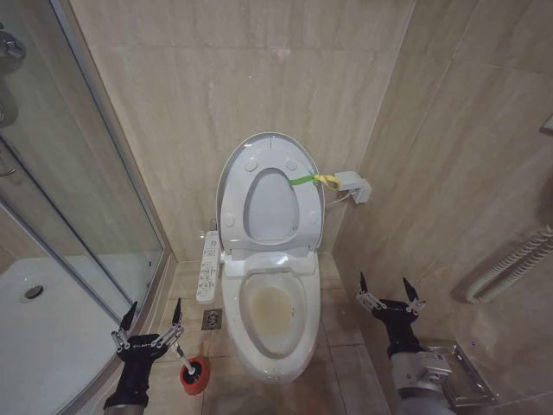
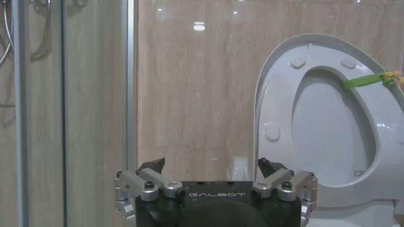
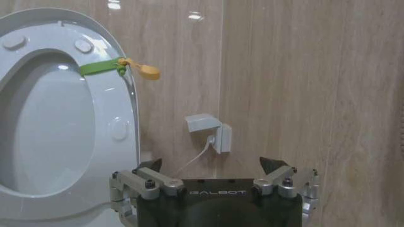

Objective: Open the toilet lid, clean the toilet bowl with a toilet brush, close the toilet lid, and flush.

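Note:
The toilet lid (image 1: pixel 270 207) stands raised against the back wall with the ring seat up against it; a green-and-yellow strap (image 1: pixel 304 181) is tied at its edge. The lid (image 2: pixel 328 118) also appears in the left wrist view, and the lid (image 3: pixel 44 123) in the right wrist view. Below it, the toilet bowl (image 1: pixel 298 341) lies uncovered, with a brownish-yellow stain inside. The toilet brush (image 1: pixel 194 375) stands on the floor left of the bowl in its red base. My left gripper (image 1: pixel 153 313) (image 2: pixel 211 165) hovers open just above the brush's handle. My right gripper (image 1: pixel 385 288) (image 3: pixel 211 163) is open beside the bowl's right side.
A glass shower door (image 1: pixel 95 173) and a white shower tray (image 1: pixel 52 337) fill the left. A button panel (image 1: pixel 208 266) and a floor drain (image 1: pixel 212 318) lie left of the bowl. A wall socket (image 1: pixel 354 186), a white grab rail (image 1: pixel 510 264) and a metal rack (image 1: pixel 462 376) are on the right.

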Robot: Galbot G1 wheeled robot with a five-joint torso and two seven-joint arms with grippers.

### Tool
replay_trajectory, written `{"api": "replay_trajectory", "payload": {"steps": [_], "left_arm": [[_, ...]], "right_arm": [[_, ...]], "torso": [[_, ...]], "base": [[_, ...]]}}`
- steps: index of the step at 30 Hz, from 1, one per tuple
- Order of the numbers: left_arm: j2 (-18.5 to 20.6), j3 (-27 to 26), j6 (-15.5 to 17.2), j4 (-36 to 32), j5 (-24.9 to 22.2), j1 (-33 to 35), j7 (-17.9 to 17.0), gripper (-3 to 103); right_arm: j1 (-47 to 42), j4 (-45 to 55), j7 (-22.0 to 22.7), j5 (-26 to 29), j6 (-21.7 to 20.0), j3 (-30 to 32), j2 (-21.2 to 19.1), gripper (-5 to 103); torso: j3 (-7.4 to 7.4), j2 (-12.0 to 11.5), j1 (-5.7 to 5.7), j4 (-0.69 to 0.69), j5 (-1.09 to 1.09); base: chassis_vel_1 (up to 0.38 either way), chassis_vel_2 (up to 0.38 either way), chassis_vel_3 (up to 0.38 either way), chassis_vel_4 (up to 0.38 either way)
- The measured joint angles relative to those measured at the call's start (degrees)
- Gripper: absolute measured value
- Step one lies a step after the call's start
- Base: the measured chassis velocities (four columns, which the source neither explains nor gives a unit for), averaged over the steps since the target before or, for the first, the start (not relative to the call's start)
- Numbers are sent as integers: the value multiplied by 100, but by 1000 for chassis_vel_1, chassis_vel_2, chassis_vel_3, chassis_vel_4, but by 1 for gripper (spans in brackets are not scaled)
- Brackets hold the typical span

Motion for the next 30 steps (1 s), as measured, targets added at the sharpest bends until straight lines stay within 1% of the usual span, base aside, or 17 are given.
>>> {"api": "replay_trajectory", "payload": {"steps": [4,30], "left_arm": [[1,-7,-23,9,-2,0,42,99],[3,-11,-35,22,-6,2,49,98]], "right_arm": [[0,0,0,0,0,0,0,100],[0,0,0,0,0,0,0,100]], "torso": [[0,0,0,0,0],[0,0,0,0,0]], "base": [[0,0,0,0],[0,0,0,0]]}}
